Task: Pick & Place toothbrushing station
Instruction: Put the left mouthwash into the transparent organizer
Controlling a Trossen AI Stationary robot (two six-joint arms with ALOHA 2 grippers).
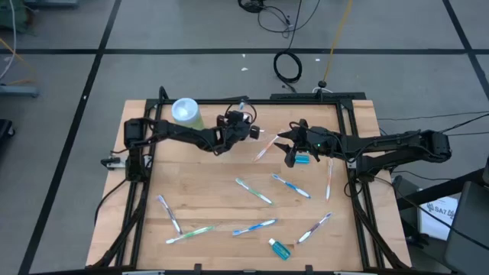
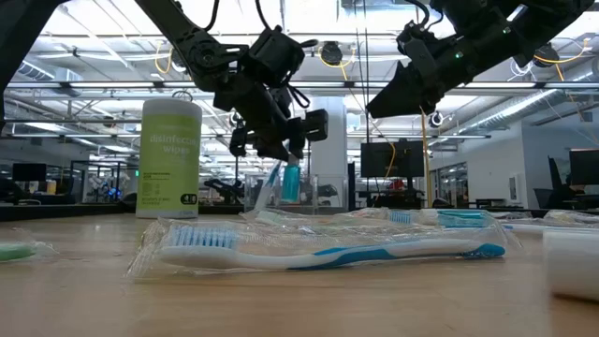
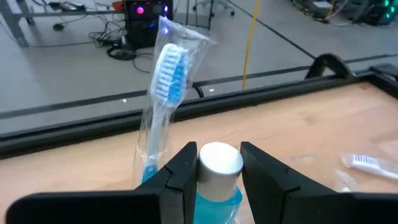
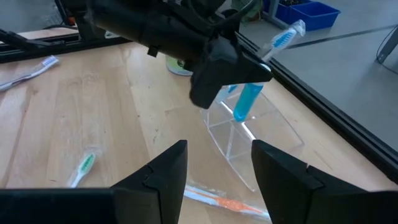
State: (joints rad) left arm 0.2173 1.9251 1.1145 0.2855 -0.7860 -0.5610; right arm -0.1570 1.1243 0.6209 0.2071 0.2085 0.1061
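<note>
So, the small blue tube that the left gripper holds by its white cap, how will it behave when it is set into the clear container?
The blue tube is small, so probably light. The left gripper pinches only its smooth white cap, so it may slip or swing. The clear container already holds a wrapped toothbrush leaning outward, so it might tip if nudged.
</note>
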